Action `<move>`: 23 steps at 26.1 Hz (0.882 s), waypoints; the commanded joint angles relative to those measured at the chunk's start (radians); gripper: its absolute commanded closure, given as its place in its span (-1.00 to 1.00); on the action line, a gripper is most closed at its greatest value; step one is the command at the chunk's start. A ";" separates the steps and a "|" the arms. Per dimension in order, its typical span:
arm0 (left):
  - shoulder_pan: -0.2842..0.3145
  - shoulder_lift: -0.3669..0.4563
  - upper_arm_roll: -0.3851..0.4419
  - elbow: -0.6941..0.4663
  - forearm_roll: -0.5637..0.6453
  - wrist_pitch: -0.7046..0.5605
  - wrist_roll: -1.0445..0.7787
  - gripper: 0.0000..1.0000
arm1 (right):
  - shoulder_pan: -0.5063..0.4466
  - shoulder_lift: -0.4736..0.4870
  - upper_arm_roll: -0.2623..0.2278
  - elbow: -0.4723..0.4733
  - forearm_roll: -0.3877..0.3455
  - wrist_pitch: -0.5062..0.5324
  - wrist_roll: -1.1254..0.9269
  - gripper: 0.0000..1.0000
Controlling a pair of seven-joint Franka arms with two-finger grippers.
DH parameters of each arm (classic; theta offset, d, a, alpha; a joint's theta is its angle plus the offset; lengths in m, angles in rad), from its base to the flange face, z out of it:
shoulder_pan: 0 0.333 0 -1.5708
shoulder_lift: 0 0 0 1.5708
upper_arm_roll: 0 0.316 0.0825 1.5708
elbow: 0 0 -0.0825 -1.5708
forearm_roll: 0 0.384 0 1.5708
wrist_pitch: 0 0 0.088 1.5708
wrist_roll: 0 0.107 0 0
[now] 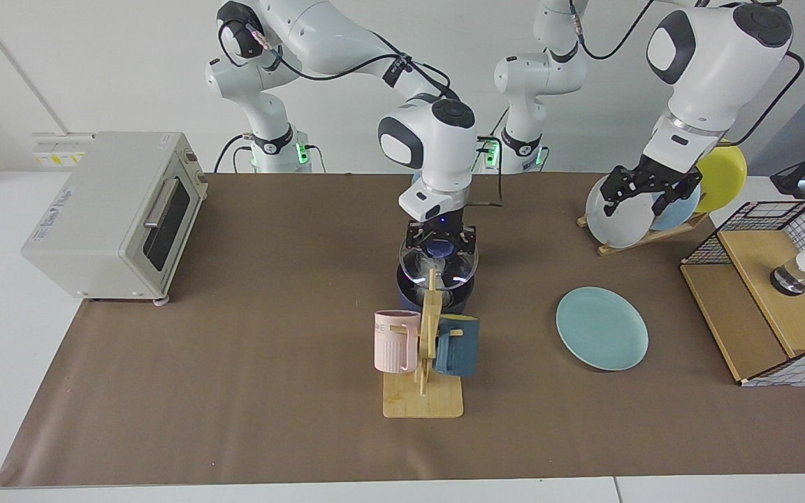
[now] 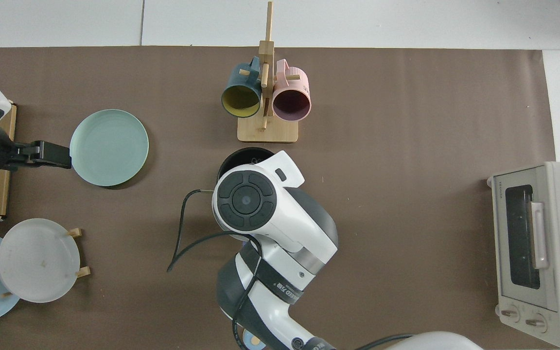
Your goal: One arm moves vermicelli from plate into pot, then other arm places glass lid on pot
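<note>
right gripper (image 1: 439, 242) – pinching knob of glass lid (image 1: 437, 269) over the pot (image 1: 434, 296) | left gripper (image 1: 643, 191) – high up near teal plate, fingers spread | plate (image 1: 602, 328) bare

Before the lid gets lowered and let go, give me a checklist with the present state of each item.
1. Glass lid gripped by its blue knob in the right gripper: ok.
2. Lid above the pot: ok in the facing view; the top view is blocked by the arm, so exact centring cannot tell.
3. Lid seated on the pot's rim: cannot tell; the mug rack hides the near edge.
4. Vermicelli inside the pot, seen through the glass: ok.
5. Teal plate emptied: ok.
6. Left gripper out of the way, waiting near the teal plate: ok.
</note>
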 commanded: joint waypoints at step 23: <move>-0.006 -0.020 -0.001 -0.013 0.010 0.002 0.005 -1.00 | 0.004 0.073 0.000 0.044 -0.121 0.071 0.102 1.00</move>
